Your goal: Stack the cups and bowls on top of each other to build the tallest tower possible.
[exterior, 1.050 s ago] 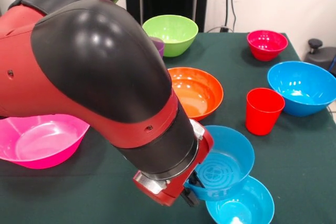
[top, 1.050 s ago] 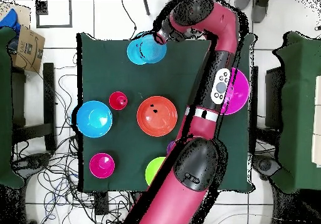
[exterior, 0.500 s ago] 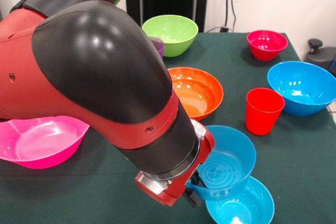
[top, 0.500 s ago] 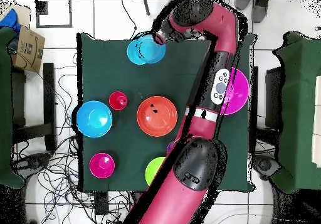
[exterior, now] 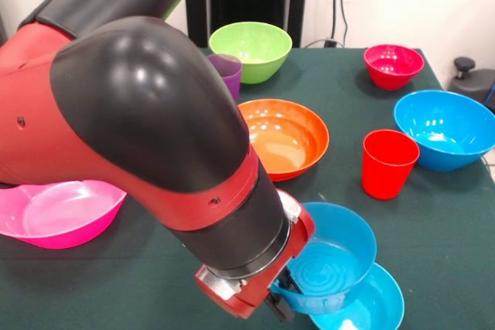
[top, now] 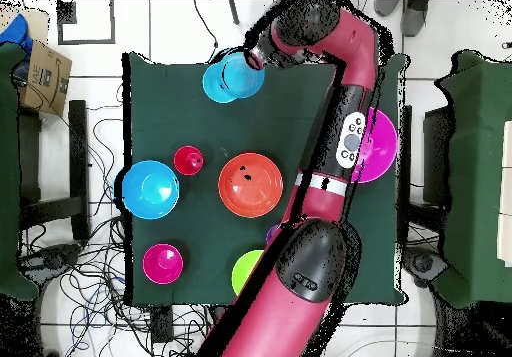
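Observation:
My gripper point(exterior: 283, 290) is shut on the near-left rim of a small blue bowl point(exterior: 334, 256), held tilted just over a second small blue bowl point(exterior: 370, 308) at the table's front edge. From above the two blue bowls point(top: 230, 79) overlap, with the gripper point(top: 254, 61) at their rim. The orange bowl point(exterior: 285, 137) point(top: 250, 184) sits mid-table. A red cup point(exterior: 389, 162) point(top: 188, 160) stands upright to its right. The purple cup point(exterior: 226, 72) stands beside the lime green bowl point(exterior: 252, 50) point(top: 246, 270), half hidden by my arm.
A large blue bowl point(exterior: 447, 129) point(top: 151, 189) and a small red-magenta bowl point(exterior: 393, 64) point(top: 163, 263) sit at the right. At the left, partly under my arm, lies the large pink bowl point(exterior: 56, 210) point(top: 379, 145). My arm's bulk covers the table's left-centre.
The held blue bowl has come down and forward, now covering more of the lower blue bowl. My arm shifted with it, uncovering more of the purple cup.

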You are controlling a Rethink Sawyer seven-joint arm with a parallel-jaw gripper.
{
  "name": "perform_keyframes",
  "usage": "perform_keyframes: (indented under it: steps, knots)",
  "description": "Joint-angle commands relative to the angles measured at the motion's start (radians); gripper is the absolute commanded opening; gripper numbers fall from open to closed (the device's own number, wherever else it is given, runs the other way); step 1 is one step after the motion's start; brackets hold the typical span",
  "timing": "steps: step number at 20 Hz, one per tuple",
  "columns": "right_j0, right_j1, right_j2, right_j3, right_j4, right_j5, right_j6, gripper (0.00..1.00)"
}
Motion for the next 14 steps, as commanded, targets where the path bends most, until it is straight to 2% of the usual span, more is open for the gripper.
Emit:
perform_keyframes:
  steps: [1, 6, 14]
  knots:
    - [0.024, 0.050, -0.087, 0.063, 0.012, -0.108, 0.215, 0.00]
    - [0.035, 0.061, -0.115, 0.073, 0.034, -0.154, 0.233, 0.00]
    - [0.048, 0.053, -0.204, 0.134, 0.103, -0.211, 0.305, 0.00]
